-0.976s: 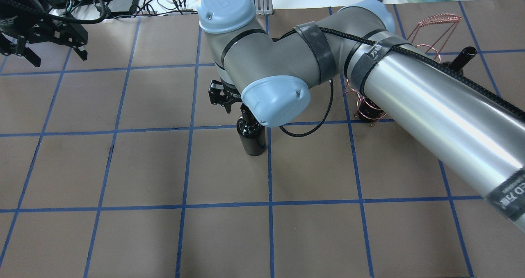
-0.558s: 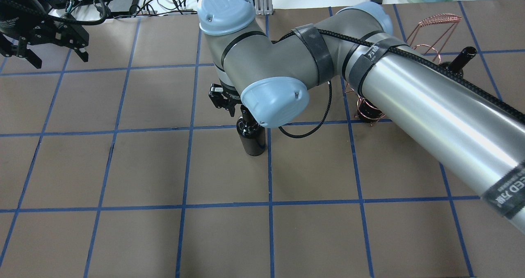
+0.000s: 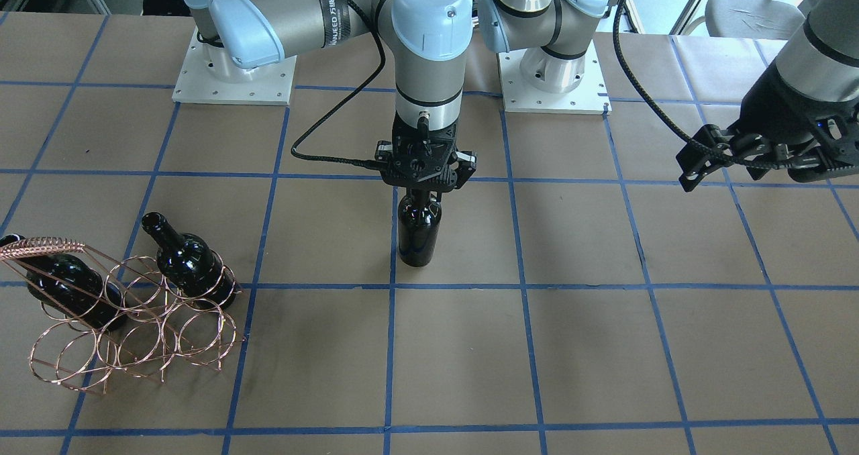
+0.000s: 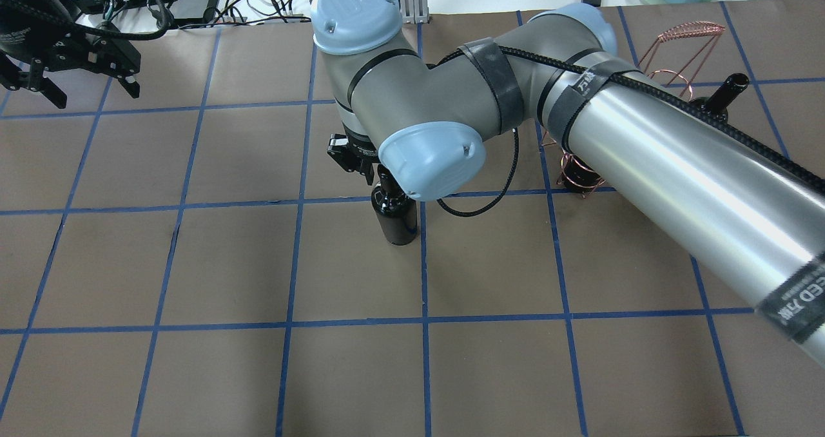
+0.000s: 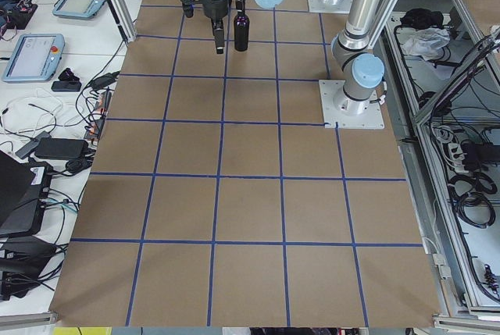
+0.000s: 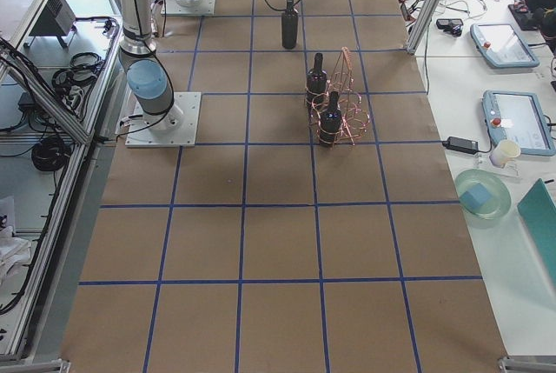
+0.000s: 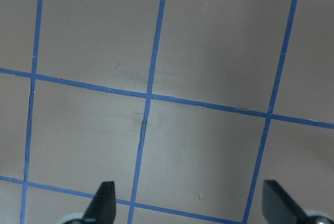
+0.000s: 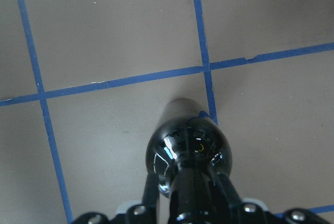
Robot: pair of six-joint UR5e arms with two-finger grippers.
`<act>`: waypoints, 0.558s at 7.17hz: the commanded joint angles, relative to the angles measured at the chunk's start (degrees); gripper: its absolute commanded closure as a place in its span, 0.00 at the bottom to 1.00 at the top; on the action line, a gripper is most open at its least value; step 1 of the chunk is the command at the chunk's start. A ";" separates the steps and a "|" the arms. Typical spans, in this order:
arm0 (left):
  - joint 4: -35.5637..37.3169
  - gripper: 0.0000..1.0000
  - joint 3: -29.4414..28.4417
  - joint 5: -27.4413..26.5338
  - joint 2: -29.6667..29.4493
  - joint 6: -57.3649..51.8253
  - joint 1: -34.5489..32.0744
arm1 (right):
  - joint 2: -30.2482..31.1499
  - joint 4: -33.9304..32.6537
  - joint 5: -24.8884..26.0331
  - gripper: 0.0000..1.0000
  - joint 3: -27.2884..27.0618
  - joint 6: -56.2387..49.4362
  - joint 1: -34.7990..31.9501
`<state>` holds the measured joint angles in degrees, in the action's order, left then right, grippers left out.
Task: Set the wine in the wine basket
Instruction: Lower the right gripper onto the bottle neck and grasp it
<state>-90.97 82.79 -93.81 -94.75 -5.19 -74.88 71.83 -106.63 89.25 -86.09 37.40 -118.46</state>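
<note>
Right gripper (image 3: pixel 421 194) points straight down, jaws still closing around the neck of the wine bottle (image 3: pixel 419 230). The bottle is upright mid-table (image 3: pixel 604 347) just beside a blue tape crossing; cannot tell if its base touches the surface. The copper wire wine basket (image 3: pixel 124 307) sits well apart toward the robot's right, with two other dark bottles (image 3: pixel 191 262) (image 3: pixel 67 282) tilted in its loops. Left gripper (image 7: pixel 190 205) hangs above bare table on the robot's left, jaws wide, holding nothing.
</note>
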 commanded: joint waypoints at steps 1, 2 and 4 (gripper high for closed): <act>0.00 0.00 0.09 0.12 0.00 0.00 0.00 | 0.33 0.02 -0.04 0.84 0.05 -0.31 0.08; 0.00 0.00 0.09 0.21 0.00 0.00 0.00 | 0.68 0.46 0.05 0.96 0.40 -0.83 0.34; 0.00 0.00 0.09 0.21 0.00 0.00 -0.09 | 5.75 6.48 1.09 1.00 0.75 -2.75 2.96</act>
<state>-90.97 82.88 -93.62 -94.75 -5.18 -74.90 74.49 -104.29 89.69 -85.54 36.10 -117.19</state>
